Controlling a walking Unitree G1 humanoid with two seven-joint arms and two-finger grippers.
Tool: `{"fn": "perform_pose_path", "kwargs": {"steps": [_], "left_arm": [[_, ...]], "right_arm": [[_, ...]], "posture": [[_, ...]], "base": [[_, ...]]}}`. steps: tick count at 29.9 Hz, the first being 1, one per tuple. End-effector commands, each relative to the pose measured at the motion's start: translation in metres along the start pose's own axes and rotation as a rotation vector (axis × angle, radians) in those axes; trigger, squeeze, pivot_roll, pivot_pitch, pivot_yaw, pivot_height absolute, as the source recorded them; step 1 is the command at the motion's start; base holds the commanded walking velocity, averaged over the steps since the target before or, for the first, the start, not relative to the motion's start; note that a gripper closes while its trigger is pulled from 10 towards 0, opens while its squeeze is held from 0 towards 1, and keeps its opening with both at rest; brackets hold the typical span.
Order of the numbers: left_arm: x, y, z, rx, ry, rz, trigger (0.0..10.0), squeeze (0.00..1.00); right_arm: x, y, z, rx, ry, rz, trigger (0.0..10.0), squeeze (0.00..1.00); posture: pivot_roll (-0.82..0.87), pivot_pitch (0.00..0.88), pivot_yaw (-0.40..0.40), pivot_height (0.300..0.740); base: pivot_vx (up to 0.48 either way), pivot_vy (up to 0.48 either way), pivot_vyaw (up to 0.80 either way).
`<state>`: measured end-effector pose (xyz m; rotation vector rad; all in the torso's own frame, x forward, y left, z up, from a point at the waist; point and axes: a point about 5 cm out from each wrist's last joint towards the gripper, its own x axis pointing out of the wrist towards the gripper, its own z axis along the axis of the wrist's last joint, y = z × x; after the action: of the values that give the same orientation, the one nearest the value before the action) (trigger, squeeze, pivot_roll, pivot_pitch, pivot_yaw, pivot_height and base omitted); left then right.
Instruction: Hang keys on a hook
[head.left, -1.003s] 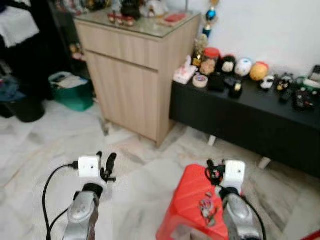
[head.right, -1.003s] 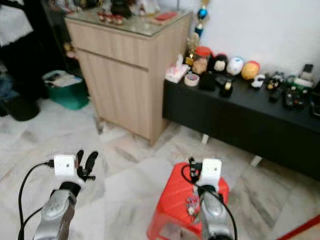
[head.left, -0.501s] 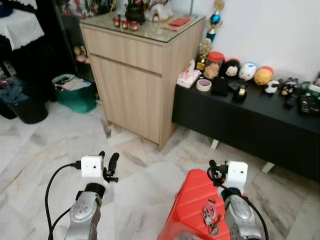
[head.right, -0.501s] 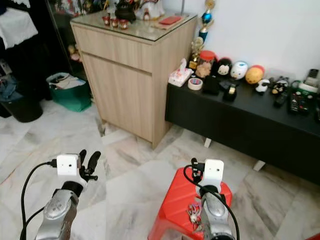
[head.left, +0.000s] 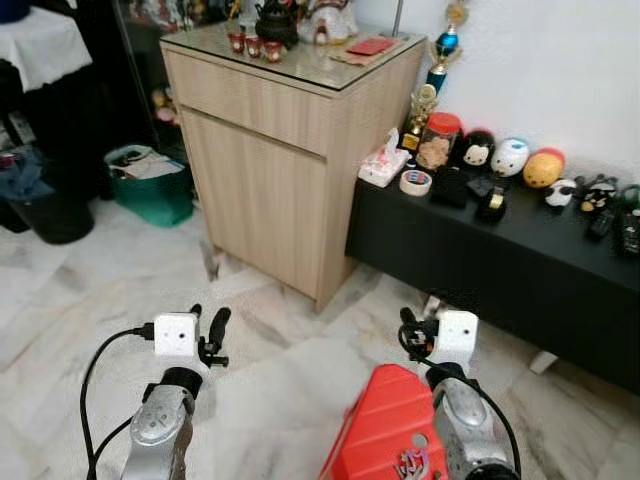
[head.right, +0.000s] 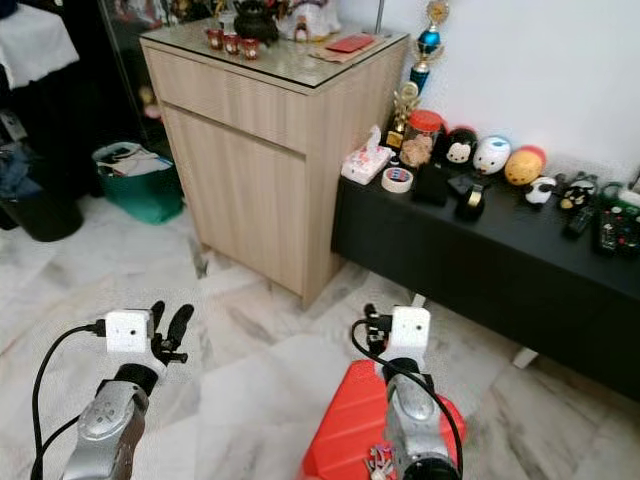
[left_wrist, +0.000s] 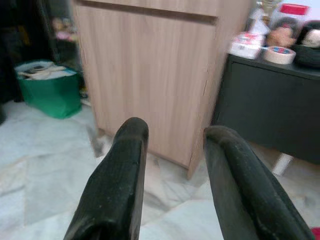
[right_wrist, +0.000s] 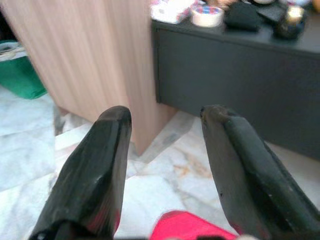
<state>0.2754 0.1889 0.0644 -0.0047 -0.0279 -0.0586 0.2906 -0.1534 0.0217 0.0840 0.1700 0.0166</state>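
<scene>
A bunch of keys (head.left: 410, 463) lies on a red plastic stool (head.left: 378, 425) at the bottom edge of the eye views, just left of my right forearm. My right gripper (head.left: 408, 326) is held above the stool's far edge; its wrist view shows it open (right_wrist: 165, 117) with nothing between the fingers, and a strip of red stool below them. My left gripper (head.left: 207, 320) hangs over the marble floor to the left, also open (left_wrist: 175, 135) and empty. Both point toward the cabinet and bench.
A tall wooden cabinet (head.left: 285, 150) stands ahead. A low black bench (head.left: 470, 250) to its right carries toys, a tape roll (head.left: 414, 181) and a tissue box (head.left: 383, 168). A green bin (head.left: 150, 185) and a black bin (head.left: 50, 212) sit at the left.
The whole picture has shifted: the stool and keys now lie lower in view and the cabinet and bench look closer. Both grippers hold the same pose, open and empty.
</scene>
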Motion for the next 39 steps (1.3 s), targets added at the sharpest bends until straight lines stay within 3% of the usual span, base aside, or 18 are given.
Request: {"fn": "perform_pose_path", "kwargs": {"steps": [1, 13, 22, 31, 39], "left_arm": [[0.0012, -0.0071, 0.0011, 0.006, -0.007, -0.032, 10.0, 0.0], [-0.0005, -0.0075, 0.0014, 0.002, -0.012, -0.035, 10.0, 0.0], [-0.0017, -0.0078, 0.0003, 0.001, -0.007, -0.036, 10.0, 0.0], [-0.0022, -0.0083, -0.0009, 0.002, 0.001, -0.038, 10.0, 0.0], [-0.0025, -0.0085, -0.0016, 0.0, 0.006, -0.04, 10.0, 0.0]], "right_arm": [[-0.0066, -0.0094, -0.0085, 0.008, 0.028, -0.035, 10.0, 0.0], [-0.0078, -0.01, -0.0081, -0.009, 0.021, -0.027, 10.0, 0.0], [-0.0075, -0.0127, -0.0143, -0.036, 0.085, -0.052, 10.0, 0.0], [-0.0067, -0.013, -0.0153, -0.044, 0.1, -0.055, 10.0, 0.0], [-0.0061, -0.012, -0.0129, -0.04, 0.081, -0.055, 10.0, 0.0]], "posture": [[0.03, 0.0, -0.041, 0.727], [0.03, 0.0, -0.042, 0.727], [0.03, 0.0, -0.044, 0.727], [0.03, 0.0, -0.043, 0.662], [0.03, 0.002, -0.042, 0.652]], "base": [[0.0, 0.0, 0.0], [0.0, 0.0, 0.0], [0.0, 0.0, 0.0], [0.0, 0.0, 0.0], [0.0, 0.0, 0.0]]}}
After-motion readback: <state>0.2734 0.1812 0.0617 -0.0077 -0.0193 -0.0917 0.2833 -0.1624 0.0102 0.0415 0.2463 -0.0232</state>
